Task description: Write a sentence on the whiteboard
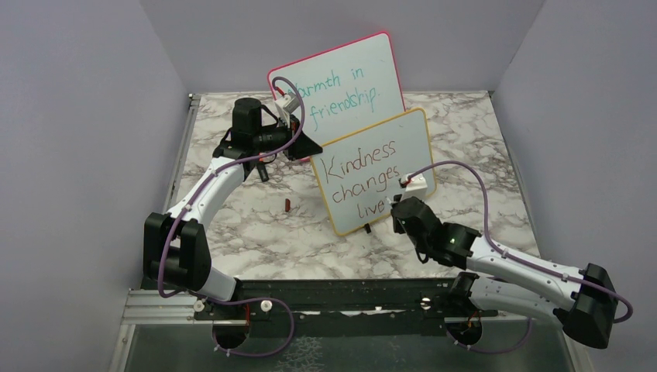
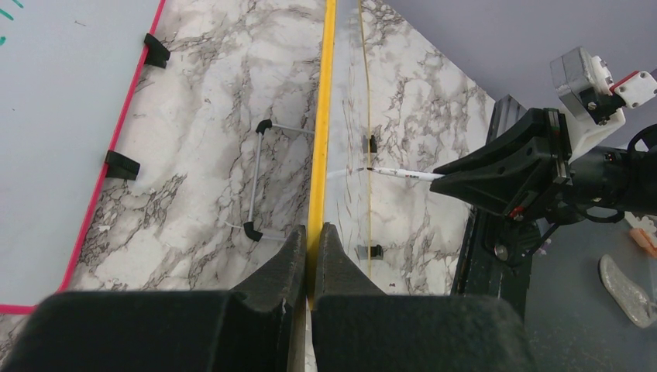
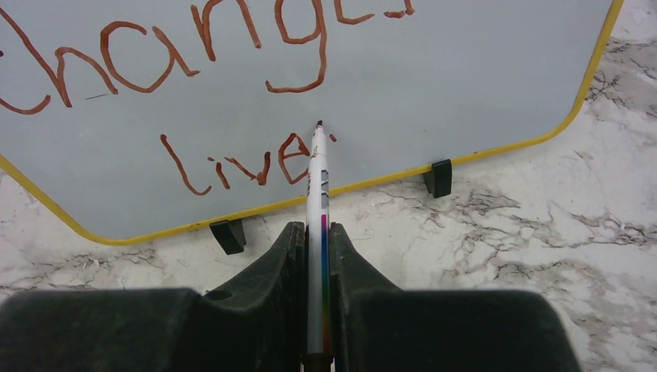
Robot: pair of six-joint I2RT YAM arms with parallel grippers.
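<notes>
Marble-look table [image 1: 256, 232], plain grey walls all round. Propped near the middle of it, leaning back a bit on little black feet [image 3: 230, 235]: whiteboard [image 1: 411, 143] with the thin yellow frame. Across it in reddish-brown, three lines, the sentence [image 1: 358, 163]: "Kindness changes live", final s not yet there. Marker [image 3: 316, 186] tip right on the board just past that last "e", close to the bottom edge. Right gripper [image 3: 314, 232] clamped tight on the marker barrel, reaching in low from the front right. Left gripper [image 2: 311, 232] pinched shut on the whiteboard's yellow edge, up at its upper left corner; board seen edge-on from that wrist. Just behind and partly covered by the whiteboard: pink-framed board [image 1: 341, 77] with teal "Warmth in friendship." on it, also tilted back. Off to the left on the marble, apart from everything else, a small dark-red piece [image 1: 287, 204]. Too tiny to say what exactly.
</notes>
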